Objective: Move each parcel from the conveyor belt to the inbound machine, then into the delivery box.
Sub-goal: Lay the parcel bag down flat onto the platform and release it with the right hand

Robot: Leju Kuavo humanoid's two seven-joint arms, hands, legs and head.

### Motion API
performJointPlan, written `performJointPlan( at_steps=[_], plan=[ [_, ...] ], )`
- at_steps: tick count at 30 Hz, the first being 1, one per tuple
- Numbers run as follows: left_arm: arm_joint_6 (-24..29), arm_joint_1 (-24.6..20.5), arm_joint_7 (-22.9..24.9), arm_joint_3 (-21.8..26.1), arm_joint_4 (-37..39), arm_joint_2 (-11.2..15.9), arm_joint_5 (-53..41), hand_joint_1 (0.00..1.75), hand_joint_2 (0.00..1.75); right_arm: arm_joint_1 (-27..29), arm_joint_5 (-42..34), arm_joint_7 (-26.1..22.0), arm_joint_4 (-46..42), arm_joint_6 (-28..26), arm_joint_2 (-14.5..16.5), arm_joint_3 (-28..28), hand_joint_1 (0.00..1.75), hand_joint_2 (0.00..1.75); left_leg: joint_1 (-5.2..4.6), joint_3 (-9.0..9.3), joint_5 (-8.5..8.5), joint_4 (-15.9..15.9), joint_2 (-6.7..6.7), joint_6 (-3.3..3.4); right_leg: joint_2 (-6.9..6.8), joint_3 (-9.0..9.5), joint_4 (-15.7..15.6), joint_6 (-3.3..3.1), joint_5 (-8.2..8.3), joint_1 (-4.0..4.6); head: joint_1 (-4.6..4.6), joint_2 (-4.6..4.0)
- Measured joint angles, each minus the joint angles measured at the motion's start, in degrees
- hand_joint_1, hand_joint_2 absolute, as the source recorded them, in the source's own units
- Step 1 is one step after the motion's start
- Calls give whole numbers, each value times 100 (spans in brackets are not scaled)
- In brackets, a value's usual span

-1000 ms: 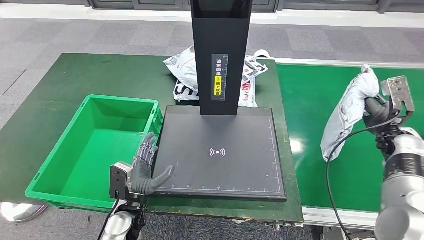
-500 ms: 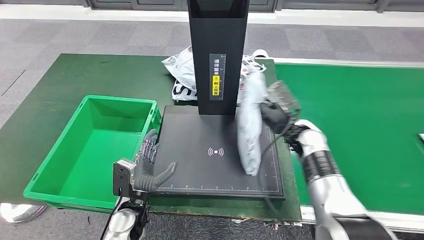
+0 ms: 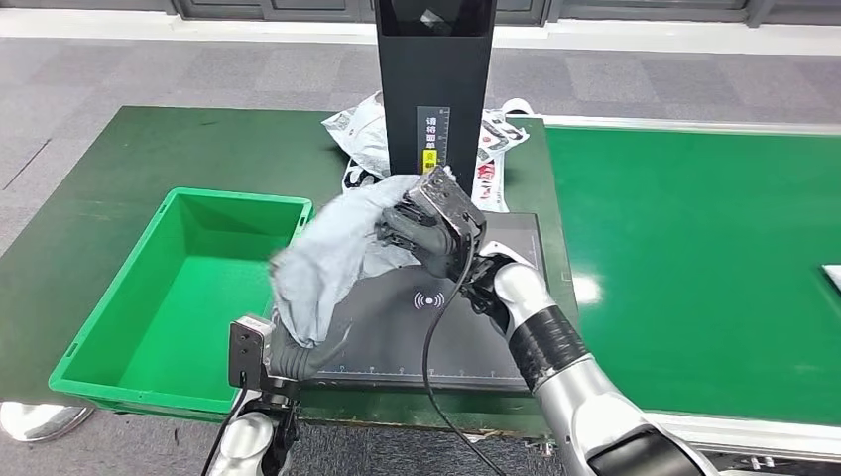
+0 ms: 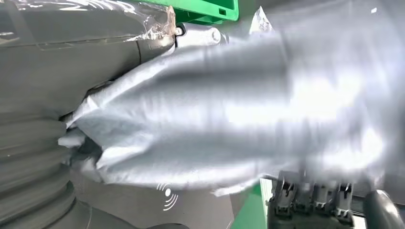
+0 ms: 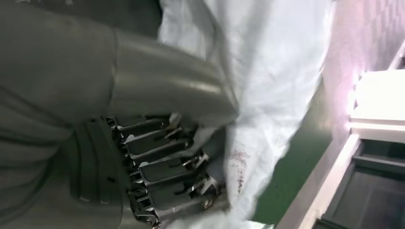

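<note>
Right hand (image 3: 421,230) gripping grey parcel (image 3: 322,263), above scanner plate (image 3: 466,327)

The head view looks forward and down from high on the robot's body over the green worktop (image 3: 149,149), taking in the whole scene from a middle distance. The left wrist view sits close behind the left robot hand (image 4: 33,143), turned on its side. The right wrist view sits close behind the right robot hand (image 5: 95,143). All three share the grey parcel (image 3: 327,258).
</note>
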Motion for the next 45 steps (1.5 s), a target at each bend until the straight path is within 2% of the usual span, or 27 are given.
performJointPlan(
  at_steps=[7,14,23,26,28,32,34,37,40,43,45],
  plan=[
    [1,-4,-1,23,4,0,-2,0,175,-24,-193,-43,-79,-259,-19,224,0,175,0,0,1,1,-1,-1,0,0,0,-1,1,0,-1,0],
    [19,48,-40,132,-48,0,-94,0,175,-40,-437,-321,-131,-502,-256,231,0,175,0,0,1,1,0,-1,0,0,0,-1,1,0,0,0],
    [35,149,-52,204,-161,0,-141,0,175,67,-330,-366,-571,-652,-484,231,0,175,0,0,0,1,0,-1,1,-2,0,-1,1,0,-1,0],
    [66,184,-59,218,-188,0,-162,0,175,218,47,-482,-866,-1021,-567,231,0,175,0,1,1,1,-2,-1,-2,-1,0,-1,1,0,0,0],
    [142,263,-75,245,-247,-1,-209,0,175,489,588,-567,-1372,-1542,-689,231,0,175,0,1,0,2,-4,-1,-3,-1,-1,0,1,0,0,0],
    [490,452,-53,326,-446,-19,-508,0,175,1369,1956,-528,-2950,-2744,-946,189,0,175,-1,-4,-8,2,-4,0,-2,-7,-4,0,-2,0,0,0],
    [886,478,49,362,-540,-54,-967,0,175,1906,2529,-488,-3839,-3246,-995,89,0,175,-1,-8,-13,1,-6,1,-5,-12,-7,0,-6,0,0,0],
    [1733,412,294,376,-640,-137,-2124,0,175,2783,3034,-589,-5119,-3884,-988,-150,0,175,-1,-12,-17,1,-13,1,-16,-12,-9,-5,-13,1,-1,0],
    [2343,250,577,325,-693,-201,-3223,0,175,3529,3170,-733,-6021,-4184,-933,-323,0,175,-1,-12,-21,-1,-9,-3,-17,-12,-9,-11,-16,1,0,0],
    [2678,97,849,227,-719,-213,-3973,0,175,3937,3170,-762,-6530,-4212,-875,-407,0,175,-1,-4,-24,-1,12,-6,1,-16,-9,-13,-15,1,-1,0],
    [3049,-59,1191,128,-705,-218,-4930,0,175,4136,3106,-709,-6741,-4135,-807,-502,0,175,-1,-2,-20,0,12,-2,0,-16,-9,-13,-14,1,-1,0]
  ],
)
